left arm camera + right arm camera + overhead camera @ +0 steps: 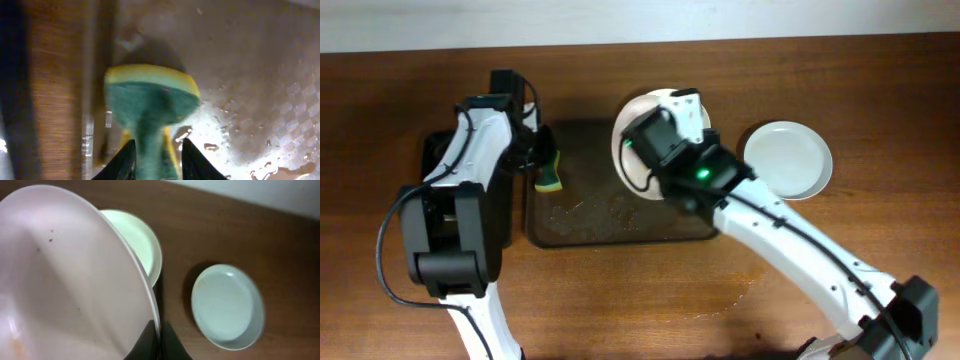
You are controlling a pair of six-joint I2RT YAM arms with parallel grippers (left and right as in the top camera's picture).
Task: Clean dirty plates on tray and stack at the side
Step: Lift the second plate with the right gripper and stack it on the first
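My right gripper (157,330) is shut on the rim of a white plate (65,280) with small specks, and holds it tilted over the right part of the brownish tray (590,225); the plate also shows in the overhead view (632,150). A second plate (140,245) lies behind and below the held one. A third plate (787,158) lies on the table to the right of the tray. My left gripper (157,152) is part open around a yellow-green sponge (150,97) at the tray's left edge; the sponge also shows in the overhead view (550,177).
The tray floor carries crumbs and water drops (585,212). A narrow black tray (430,150) lies under the left arm, left of the brown tray. A white wall edge runs along the back of the wooden table (840,80).
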